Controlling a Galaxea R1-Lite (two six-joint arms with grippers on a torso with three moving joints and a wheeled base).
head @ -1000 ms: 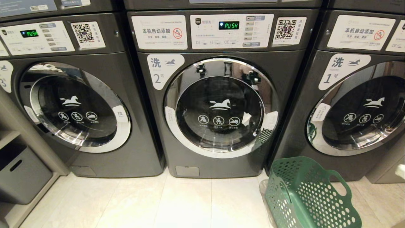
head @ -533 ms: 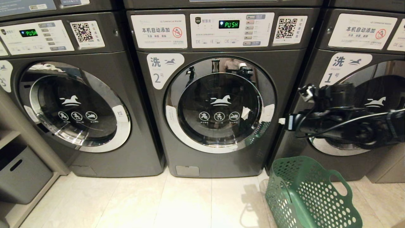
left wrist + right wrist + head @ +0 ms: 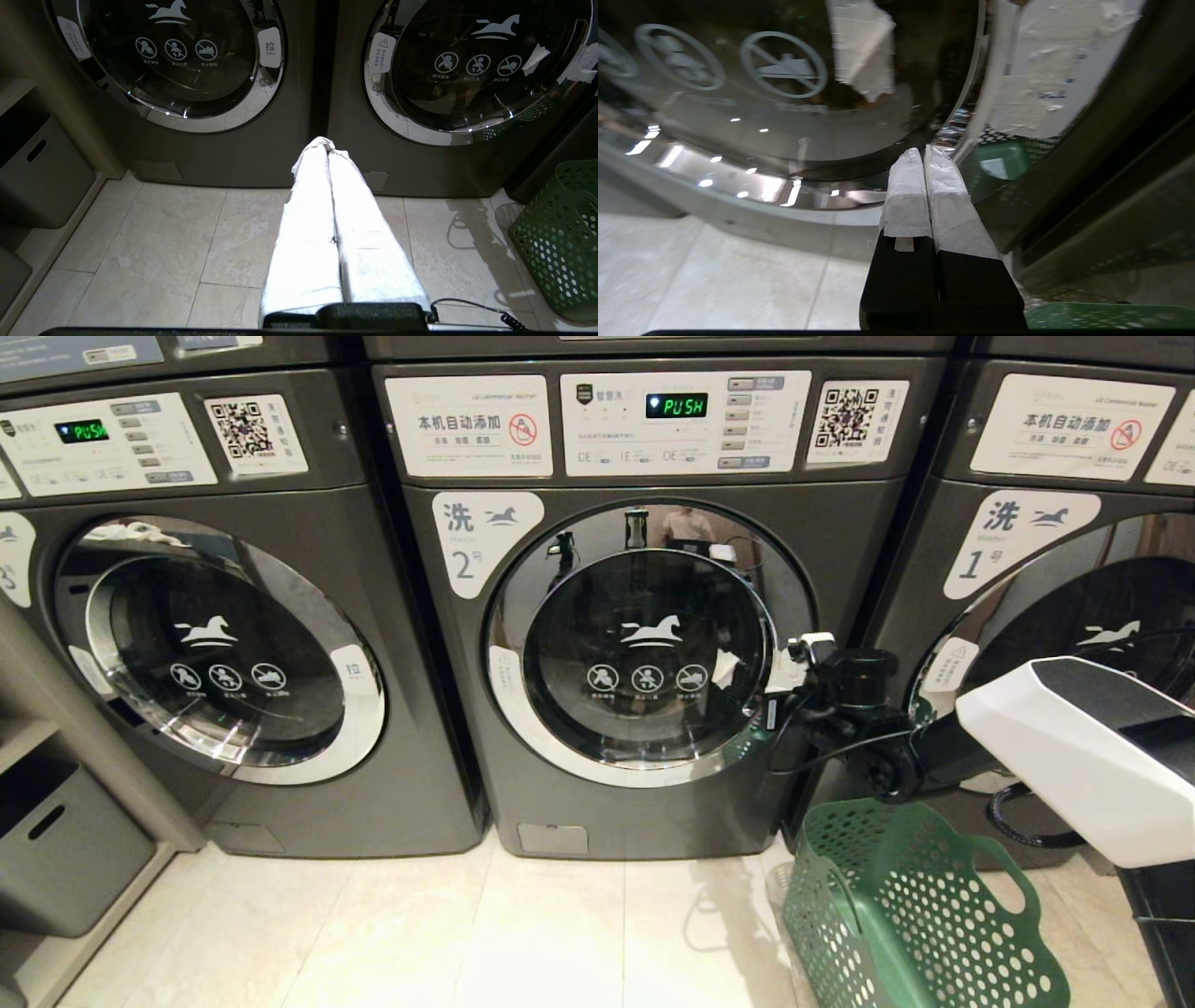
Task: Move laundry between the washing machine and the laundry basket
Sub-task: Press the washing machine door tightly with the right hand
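The washing machine [image 3: 644, 644] marked 2 stands in the middle with its round glass door closed. My right gripper [image 3: 758, 707] reaches in from the right and is shut, empty, with its tips close to the door's chrome rim [image 3: 971, 140] at the lower right side. The white-wrapped fingertips [image 3: 908, 172] are pressed together. My left gripper [image 3: 327, 144] is also shut and empty. It hangs low over the floor, pointing at the gap between machine 3 and machine 2 [image 3: 467, 70]. The green laundry basket [image 3: 896, 905] stands on the floor at the lower right. No laundry shows.
Machine 3 [image 3: 224, 644] is on the left and machine 1 [image 3: 1055, 644] on the right, both closed. A grey bin [image 3: 65, 840] sits in a shelf at the far left. Light floor tiles [image 3: 523, 933] stretch out in front of the machines.
My right arm has come into the head view from the right and swung left, from in front of machine 1 to the right rim of machine 2's door.
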